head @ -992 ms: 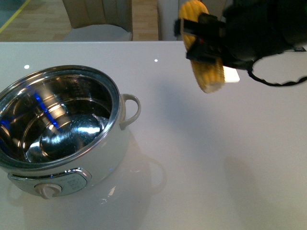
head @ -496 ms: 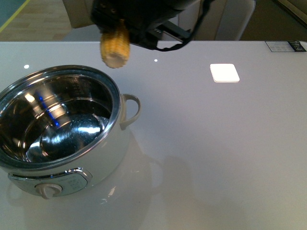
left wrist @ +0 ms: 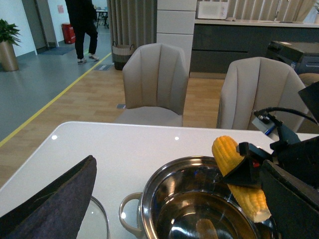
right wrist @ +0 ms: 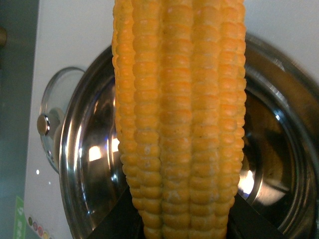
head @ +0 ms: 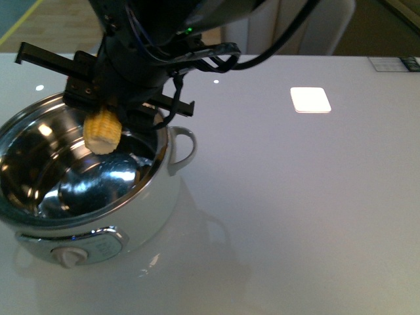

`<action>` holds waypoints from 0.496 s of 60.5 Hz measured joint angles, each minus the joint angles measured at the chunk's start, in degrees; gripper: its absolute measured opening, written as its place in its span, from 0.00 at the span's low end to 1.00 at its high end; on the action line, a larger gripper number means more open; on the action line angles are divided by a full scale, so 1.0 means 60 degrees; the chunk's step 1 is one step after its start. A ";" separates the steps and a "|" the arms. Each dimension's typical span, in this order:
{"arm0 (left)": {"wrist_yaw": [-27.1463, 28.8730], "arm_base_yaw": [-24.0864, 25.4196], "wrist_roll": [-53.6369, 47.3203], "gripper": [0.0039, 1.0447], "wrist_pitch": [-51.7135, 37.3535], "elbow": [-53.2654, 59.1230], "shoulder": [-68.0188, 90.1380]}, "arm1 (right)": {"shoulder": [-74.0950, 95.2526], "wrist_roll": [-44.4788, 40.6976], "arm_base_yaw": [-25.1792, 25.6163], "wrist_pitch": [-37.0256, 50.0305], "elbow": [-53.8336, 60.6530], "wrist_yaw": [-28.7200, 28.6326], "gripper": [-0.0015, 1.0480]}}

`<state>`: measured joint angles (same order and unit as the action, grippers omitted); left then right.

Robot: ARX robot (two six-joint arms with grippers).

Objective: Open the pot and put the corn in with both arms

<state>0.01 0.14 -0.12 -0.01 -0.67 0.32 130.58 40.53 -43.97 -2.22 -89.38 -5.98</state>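
The white pot (head: 159, 197) stands open at the table's left, its steel interior bare. My right gripper (head: 108, 105) is shut on the yellow corn (head: 102, 130) and holds it upright over the pot's mouth, its lower end just below rim level. In the right wrist view the corn (right wrist: 179, 114) fills the middle between the fingers (right wrist: 107, 226), with the pot rim (right wrist: 75, 149) behind. In the left wrist view, my left gripper (left wrist: 177, 167) is open and empty, both fingers (left wrist: 55, 199) showing, facing the pot (left wrist: 149, 199), the corn (left wrist: 227, 152) and the right gripper (left wrist: 249, 167).
A glass lid (right wrist: 55, 114) with a knob lies on the table beside the pot; its edge also shows in the left wrist view (left wrist: 97, 219). A white square card (head: 310, 100) lies at the far right. Chairs (left wrist: 157, 82) stand behind the table.
My right gripper has carried the corn leftward across the table from the far right, then down over the pot's mouth. The pot has stayed in place.
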 joint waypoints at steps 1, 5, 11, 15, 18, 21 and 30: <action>0.0000 0.0000 0.0000 0.93 0.0000 0.0000 0.0000 | 0.0040 0.0000 -0.0033 -0.0058 -0.0029 -0.0004 0.22; 0.0000 0.0000 0.0000 0.93 0.0000 0.0000 0.0000 | 0.0179 -0.0004 -0.0113 -0.0295 -0.0142 0.0036 0.22; 0.0000 0.0000 0.0000 0.93 0.0000 0.0000 0.0000 | 0.0186 0.0007 -0.0120 -0.0219 -0.0113 0.0058 0.35; 0.0000 0.0000 0.0000 0.93 -0.0004 0.0000 0.0000 | 0.0175 0.0036 -0.0120 -0.0084 -0.0033 0.0066 0.45; 0.0000 0.0000 0.0000 0.93 0.0000 0.0000 0.0000 | 0.0146 0.0073 -0.0120 0.0025 0.0069 0.0062 0.54; 0.0000 0.0000 0.0000 0.93 0.0000 0.0000 0.0000 | 0.0098 0.0106 -0.0117 0.0124 0.0182 0.0062 0.60; 0.0000 0.0000 0.0000 0.93 0.0000 0.0000 0.0000 | -0.0193 0.0310 -0.0066 0.0393 0.0590 0.0069 0.82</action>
<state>0.01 0.14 -0.12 -0.01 -0.67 0.32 129.43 42.39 -44.36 0.14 -85.84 -5.56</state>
